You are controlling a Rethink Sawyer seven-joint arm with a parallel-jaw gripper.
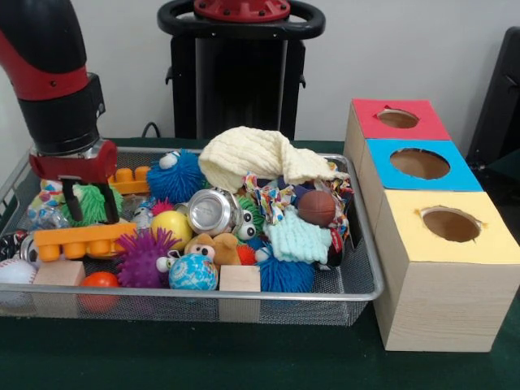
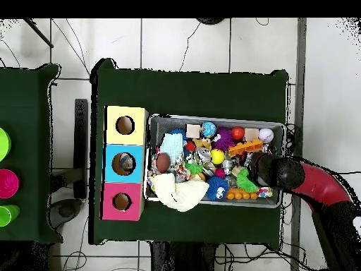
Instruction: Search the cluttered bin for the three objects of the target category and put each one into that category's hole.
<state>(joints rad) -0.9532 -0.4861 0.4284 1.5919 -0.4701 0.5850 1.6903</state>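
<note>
2 black fingers (image 1: 106, 201) of my pincer (image 1: 89, 203) hang spread apart, grasping nothing, their tips down among the clutter at one end of the wire-mesh bin (image 1: 357, 280). Behind them sits a spiky green rubber ball (image 1: 89, 201), though I cannot tell whether they touch it. Just in front of my pincer lies a long orange studded plastic brick (image 1: 81, 240); behind it is a second orange brick (image 1: 130, 179). Nearer the front rim rest a plain wooden block (image 1: 58, 274), a smooth red ball (image 1: 101, 280) and a white baseball (image 1: 15, 270). Further along from my pincer come a purple spiky ball (image 1: 142, 256), a glossy yellow ball (image 1: 171, 226), a shiny metal can (image 1: 211, 211), a blue spiky ball (image 1: 177, 175) and a soft cream knitted cloth (image 1: 252, 156) draped over the heap. Well apart, beyond the bin's other end, stand 3 wooden boxes topped yellow (image 1: 447, 227), blue (image 1: 421, 165) and red (image 1: 396, 119), each with 1 round hole.
</note>
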